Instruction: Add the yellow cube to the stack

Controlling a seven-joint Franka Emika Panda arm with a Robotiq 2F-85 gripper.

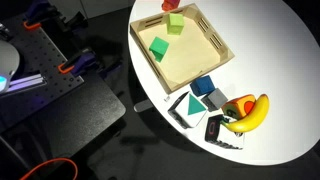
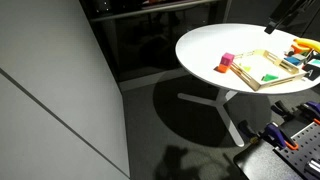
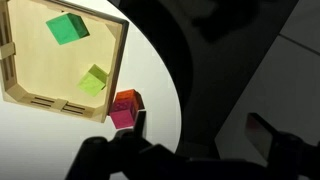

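The yellow cube (image 3: 94, 80), lime in colour, lies inside the wooden tray (image 3: 60, 100) near its edge; it also shows in an exterior view (image 1: 175, 24). The stack, a red-orange cube (image 3: 125, 100) with a magenta block (image 3: 122, 118) directly against it, stands on the white table just outside the tray. It shows in both exterior views (image 1: 171, 4) (image 2: 226, 62). My gripper (image 3: 200, 130) is open and empty, hovering above the table edge. Its one finger is near the stack.
A darker green cube (image 3: 68, 28) lies in the tray too (image 1: 159, 47). Blue and grey blocks (image 1: 208, 92) and a banana (image 1: 250, 112) sit near the table edge beyond the tray. The table rim (image 3: 175, 90) runs under the gripper.
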